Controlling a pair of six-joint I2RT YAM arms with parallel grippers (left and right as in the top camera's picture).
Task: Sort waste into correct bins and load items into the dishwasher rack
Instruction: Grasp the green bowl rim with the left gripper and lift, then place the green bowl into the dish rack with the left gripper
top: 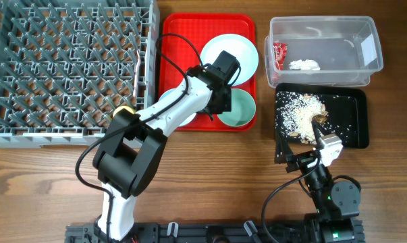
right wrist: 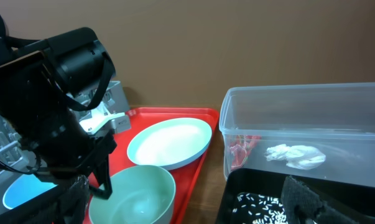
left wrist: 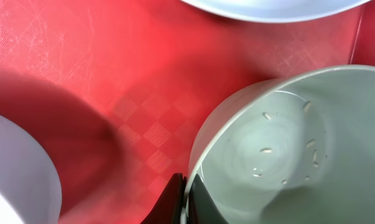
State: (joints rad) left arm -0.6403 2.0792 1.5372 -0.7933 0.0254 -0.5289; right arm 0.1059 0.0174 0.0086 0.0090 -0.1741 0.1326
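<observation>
My left gripper (left wrist: 185,200) is shut on the left rim of the mint green bowl (top: 238,108), one finger inside and one outside. The bowl stands on the red serving tray (top: 183,27) and holds a few rice grains (left wrist: 266,150). The pale blue plate (top: 247,54) lies behind it. The pale blue bowl (right wrist: 22,193) is left of it, mostly under my arm. My right gripper (right wrist: 187,196) is open and empty, well above the front edge of the black tray (top: 355,101), which holds rice and brown scraps (top: 301,111). The clear tub (top: 365,30) holds the red wrapper (top: 279,54) and the white tissue (top: 304,65).
The grey dishwasher rack (top: 68,61) fills the far left and shows no dishes. A bit of yellow (top: 125,109) shows at its front right corner, mostly hidden by my left arm. Fork and spoon are out of view.
</observation>
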